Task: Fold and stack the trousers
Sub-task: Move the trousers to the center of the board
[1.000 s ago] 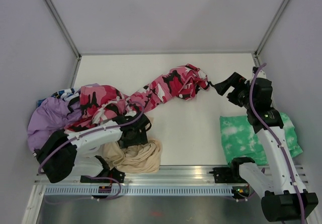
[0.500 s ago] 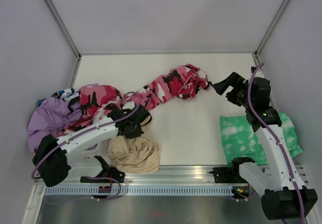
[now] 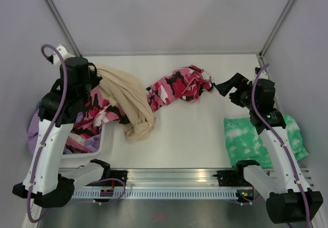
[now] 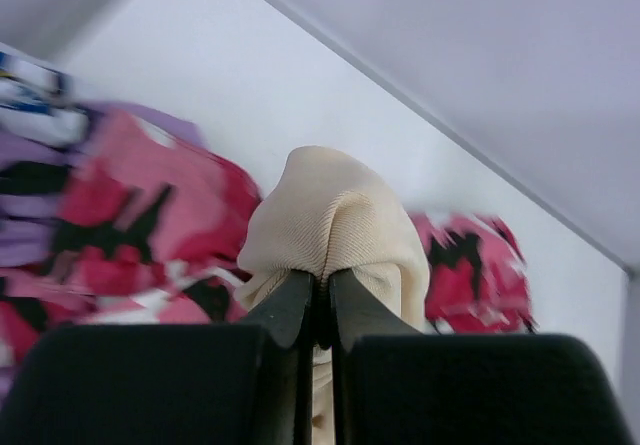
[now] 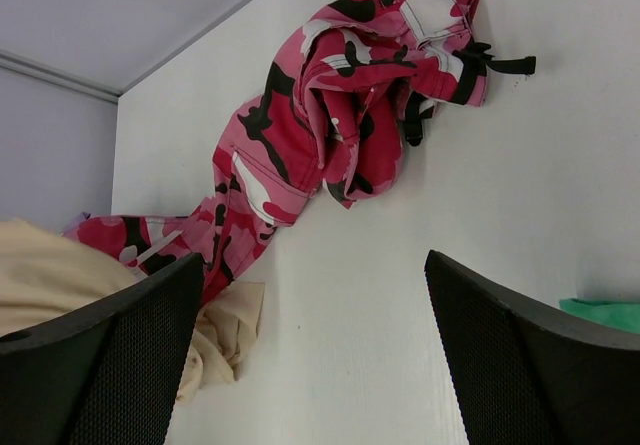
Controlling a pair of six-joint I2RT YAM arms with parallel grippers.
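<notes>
White flat table (image 3: 205, 141) spans the whole workspace under both arms. Pink, red, white and black camouflage-print cloth trousers (image 3: 174, 87) lie crumpled on it, not folded. One bunched end sits just ahead of the right gripper (image 3: 221, 88), with a black strap pointing toward its fingertips; the wrist view shows a gap, no contact. The other end runs off under and beside the left gripper (image 3: 91, 78).

Beige ribbed garment (image 3: 128, 97) hangs from the left gripper, draped down across the middle of the trousers, with its lower end bunched on the table. Green-and-white tie-dye garment (image 3: 246, 138) lies flat behind the right gripper, beside that arm, well apart from the trousers. Plain lilac garment (image 3: 36, 130) is heaped below the left gripper, partly under the trousers.

Left gripper: raised, jaws pinched tight on a fold of the beige ribbed garment (image 4: 335, 215). Right gripper (image 5: 310, 265): jaws spread wide, holding nothing, high over the table.
</notes>
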